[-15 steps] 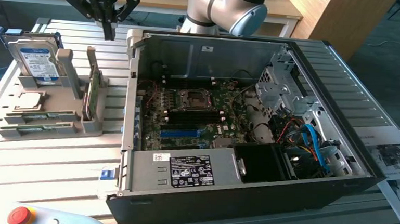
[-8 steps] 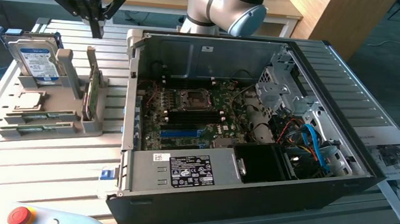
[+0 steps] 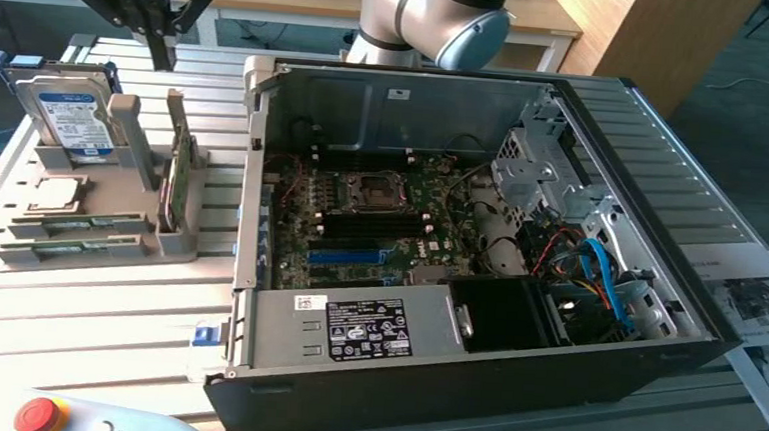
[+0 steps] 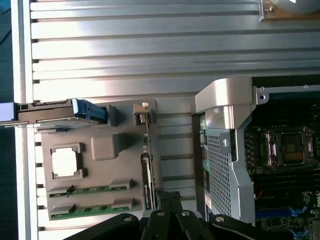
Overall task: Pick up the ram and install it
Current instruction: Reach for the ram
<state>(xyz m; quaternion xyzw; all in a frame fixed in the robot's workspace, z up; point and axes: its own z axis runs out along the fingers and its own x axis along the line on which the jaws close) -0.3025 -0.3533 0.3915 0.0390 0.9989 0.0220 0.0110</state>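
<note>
The ram (image 3: 174, 175) is a thin green stick standing on edge between two posts of a grey holder (image 3: 175, 243) at the exterior view's left. From above, the ram (image 4: 148, 167) is a narrow strip. Two such green sticks (image 3: 79, 225) stand in the holder's front slots. My gripper (image 3: 163, 60) hangs above and behind the holder, shut, with nothing between its fingers. In the wrist view the gripper (image 4: 169, 202) points at the near end of an upright expansion card without touching it. The open computer case (image 3: 482, 367) shows its motherboard with black memory slots (image 3: 357, 229).
In the same holder stand a silver hard drive (image 3: 73, 116) and a square CPU chip (image 3: 54, 195). The slatted metal table (image 3: 85, 307) carries everything. A red stop button (image 3: 36, 415) sits at the front edge. Printed sheets (image 3: 766, 309) lie to the case's right.
</note>
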